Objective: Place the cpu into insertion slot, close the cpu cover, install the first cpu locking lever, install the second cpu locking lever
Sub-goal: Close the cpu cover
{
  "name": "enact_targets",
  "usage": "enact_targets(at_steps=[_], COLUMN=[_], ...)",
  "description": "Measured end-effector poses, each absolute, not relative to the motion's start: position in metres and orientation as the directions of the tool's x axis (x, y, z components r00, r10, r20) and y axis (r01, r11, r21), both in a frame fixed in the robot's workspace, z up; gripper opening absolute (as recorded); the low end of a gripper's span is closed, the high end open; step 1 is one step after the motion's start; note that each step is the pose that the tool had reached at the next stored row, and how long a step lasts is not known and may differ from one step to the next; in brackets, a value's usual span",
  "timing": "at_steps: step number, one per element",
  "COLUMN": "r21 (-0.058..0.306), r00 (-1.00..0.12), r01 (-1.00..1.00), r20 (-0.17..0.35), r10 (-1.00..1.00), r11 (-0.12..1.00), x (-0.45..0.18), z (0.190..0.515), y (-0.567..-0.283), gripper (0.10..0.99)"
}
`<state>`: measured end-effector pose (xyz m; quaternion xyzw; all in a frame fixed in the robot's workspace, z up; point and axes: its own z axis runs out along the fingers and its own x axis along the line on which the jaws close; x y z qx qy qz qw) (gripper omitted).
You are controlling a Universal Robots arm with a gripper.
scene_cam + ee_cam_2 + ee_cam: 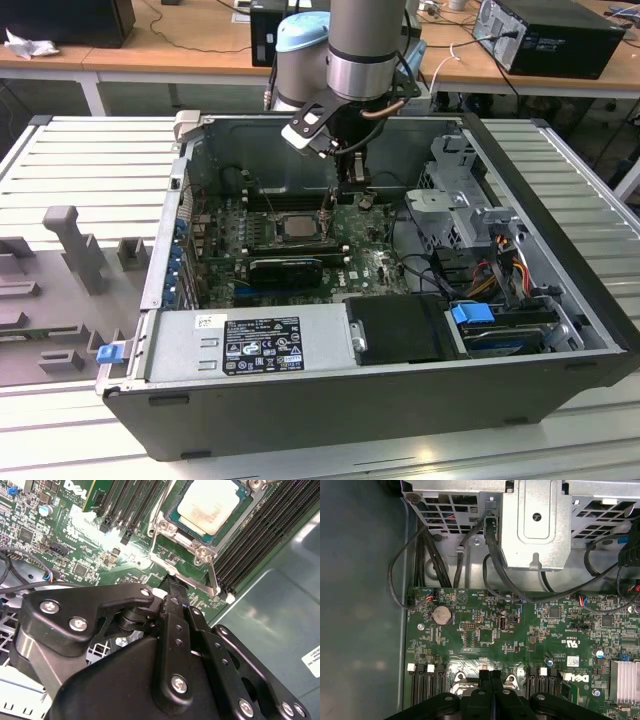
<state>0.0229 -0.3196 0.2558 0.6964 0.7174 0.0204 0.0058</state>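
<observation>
Inside the computer case, the exterior view shows the gripper just beside the cpu. In the second wrist view the cpu lies in the insertion slot beside the open cpu cover, right before the jaws. The first wrist view shows them squeezed together.

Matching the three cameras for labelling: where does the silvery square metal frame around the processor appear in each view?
Exterior view: silvery square metal frame mid-case, under the arm.
Second wrist view: frame just beyond the black end effector.
First wrist view: frame corners flanking the end effector.
Shared landmark: green circuit board.
</observation>
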Motion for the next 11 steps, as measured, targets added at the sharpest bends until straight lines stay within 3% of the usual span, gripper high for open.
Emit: enact_targets(at_steps=[11], r21=[0.037], r00=[-0.030], r01=[0.999], r20=[0.020], r10=[0.999], r11=[0.029], x=[0.0215], z=[0.2558], y=[-0.3196], gripper=[0.106])
